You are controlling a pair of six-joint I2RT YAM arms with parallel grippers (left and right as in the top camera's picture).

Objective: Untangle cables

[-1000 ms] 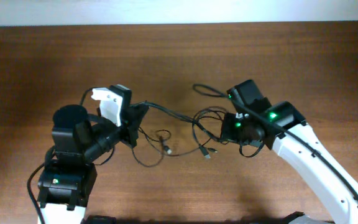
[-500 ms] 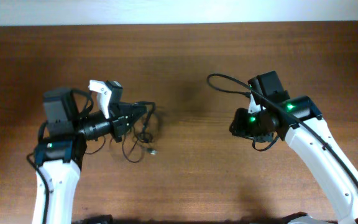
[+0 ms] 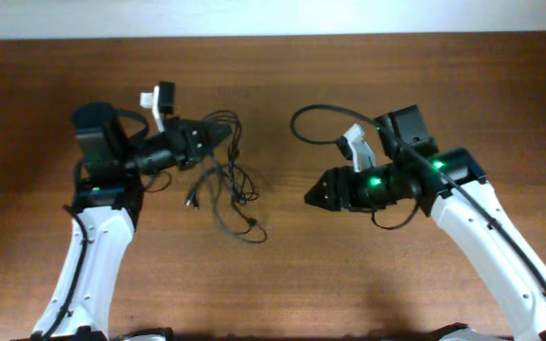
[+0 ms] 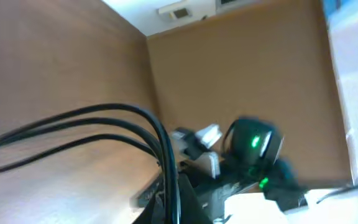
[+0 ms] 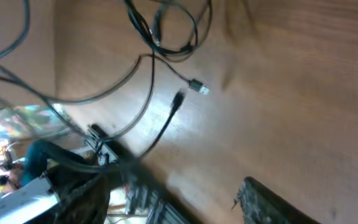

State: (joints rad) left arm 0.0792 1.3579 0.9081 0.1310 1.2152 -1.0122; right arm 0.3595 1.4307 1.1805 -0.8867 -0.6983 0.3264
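Judging by how things lie, you are between pulls: the left gripper [image 3: 218, 137] is clamped on the cables [image 3: 227, 185], and in the left wrist view three black strands [image 4: 104, 124] run in together and vanish into its closed jaws. From that grip the cords hang in the air in loose loops that cross one another, ending in a small curl [image 3: 250, 227] nearest you, so the tangle is loosened but not yet undone. The right gripper [image 3: 313, 198] points toward the bunch from well apart and carries nothing; in the right wrist view its jaws look spread, with bare wood between them, though the near side is blurred. That same view shows two small plug ends [image 5: 197, 87] hanging free beside the loops, which I judge to be your best target. Your next move calls for bringing the right gripper across to one free end or one outer loop, closing on that single strand only, then drawing it away while the left holds firm. Compared with half a second ago, the left gripper has shifted toward the far edge and the cords, then a tight clump under it, now spread out longer. The right gripper has swung round to face them. A second ago both grippers sat well apart with a strand stretched between them.
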